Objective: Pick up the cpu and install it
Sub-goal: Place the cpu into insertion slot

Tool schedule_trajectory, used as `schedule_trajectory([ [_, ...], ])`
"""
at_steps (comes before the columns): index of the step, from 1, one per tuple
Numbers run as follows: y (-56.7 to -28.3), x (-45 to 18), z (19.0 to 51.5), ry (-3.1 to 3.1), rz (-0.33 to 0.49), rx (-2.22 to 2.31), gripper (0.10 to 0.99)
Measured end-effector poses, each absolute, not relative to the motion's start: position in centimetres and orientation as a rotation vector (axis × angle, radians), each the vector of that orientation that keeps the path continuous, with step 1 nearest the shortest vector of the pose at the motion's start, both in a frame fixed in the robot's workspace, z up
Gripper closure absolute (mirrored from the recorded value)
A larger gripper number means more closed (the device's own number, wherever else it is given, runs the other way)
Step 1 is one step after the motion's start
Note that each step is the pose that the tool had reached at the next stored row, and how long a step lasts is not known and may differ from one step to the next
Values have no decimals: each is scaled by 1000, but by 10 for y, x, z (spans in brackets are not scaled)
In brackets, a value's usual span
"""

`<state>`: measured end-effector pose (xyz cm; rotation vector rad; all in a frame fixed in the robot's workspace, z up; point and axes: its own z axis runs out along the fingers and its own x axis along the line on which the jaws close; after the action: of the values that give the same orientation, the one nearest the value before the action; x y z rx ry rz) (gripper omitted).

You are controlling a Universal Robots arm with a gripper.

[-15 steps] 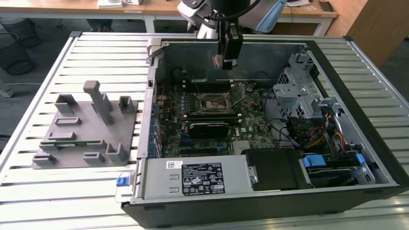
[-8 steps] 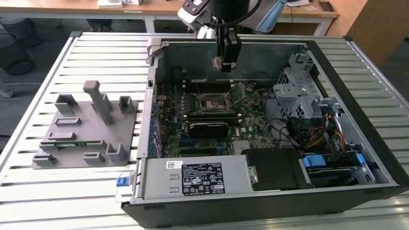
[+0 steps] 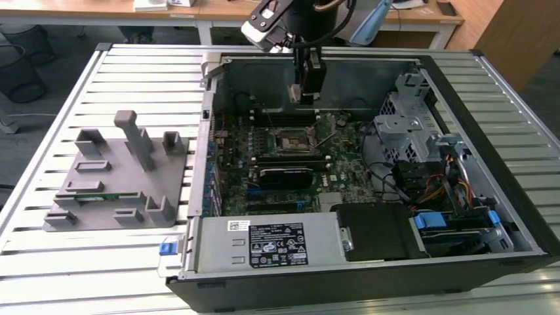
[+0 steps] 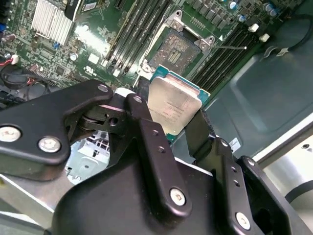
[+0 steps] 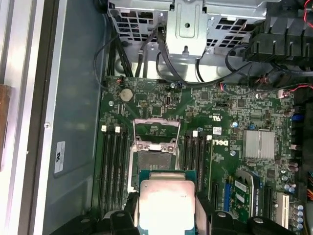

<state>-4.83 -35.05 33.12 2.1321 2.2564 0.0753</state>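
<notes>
While the gripper (image 3: 306,97) hangs inside the open PC case (image 3: 368,79), its two fingers are clamped on opposite edges of the cpu (image 4: 173,104), silvery top showing in both wrist views. Cpu is held in the air over the mobo (image 5: 234,112), close above the socket (image 5: 152,157), not seated. Grey fixture (image 3: 114,177) sits outside the case, on the exterior view's left.

Open computer case (image 3: 525,216) on slatted table (image 3: 131,72), fixture (image 3: 114,177) beside it on the exterior view's left, motherboard (image 3: 341,164) inside the case, cpu (image 5: 166,203) clamped in gripper (image 3: 306,97) over the motherboard near the socket (image 5: 153,147)
</notes>
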Motion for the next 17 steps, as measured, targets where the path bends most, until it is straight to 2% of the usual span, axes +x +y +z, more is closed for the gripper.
schedule_trajectory([
  [17,-348,-49,306,2228,75,2161,545],
])
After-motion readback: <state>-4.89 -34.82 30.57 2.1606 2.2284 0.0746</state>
